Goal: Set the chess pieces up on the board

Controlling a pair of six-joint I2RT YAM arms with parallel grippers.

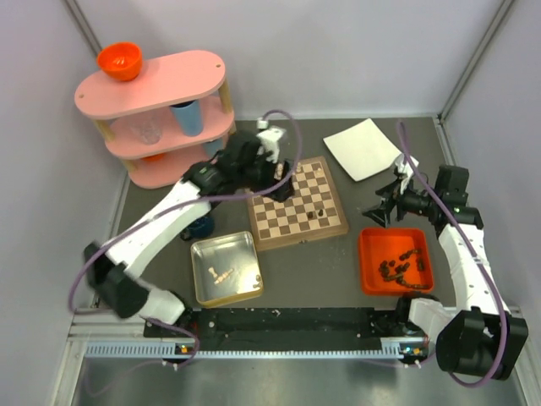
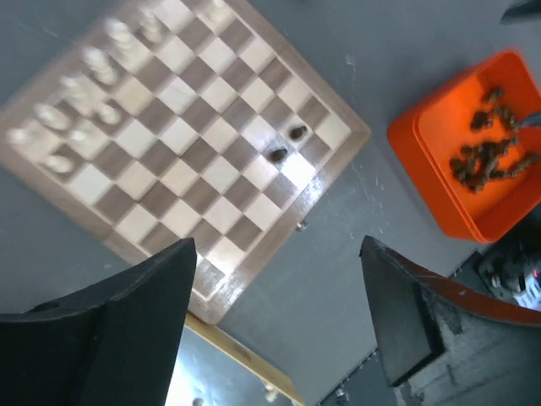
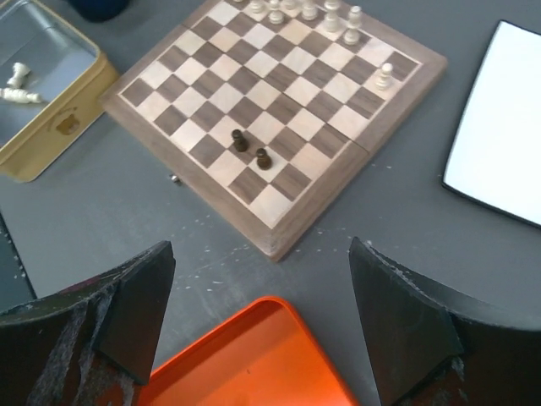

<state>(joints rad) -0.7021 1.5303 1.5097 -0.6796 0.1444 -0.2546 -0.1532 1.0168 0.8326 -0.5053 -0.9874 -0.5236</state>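
The board [image 1: 297,203] lies mid-table. Two dark brown pieces [image 1: 318,211] stand on it near its right edge; they also show in the left wrist view [image 2: 277,155] and the right wrist view [image 3: 241,140]. Several cream pieces [image 3: 304,13] stand along its far side, with one more [image 3: 385,76] apart from them. Many dark pieces [image 1: 399,266] lie in the orange tray [image 1: 372,279]. My left gripper [image 1: 281,179] hovers open and empty over the board's far left part. My right gripper [image 1: 382,207] is open and empty above the tray's far edge [image 3: 254,355].
A silver tin [image 1: 203,288] with a few cream pieces [image 1: 224,275] sits left of the board. A white sheet [image 1: 363,148] lies at the back right. A pink shelf [image 1: 152,101] with an orange bowl [image 1: 118,61] stands at the back left.
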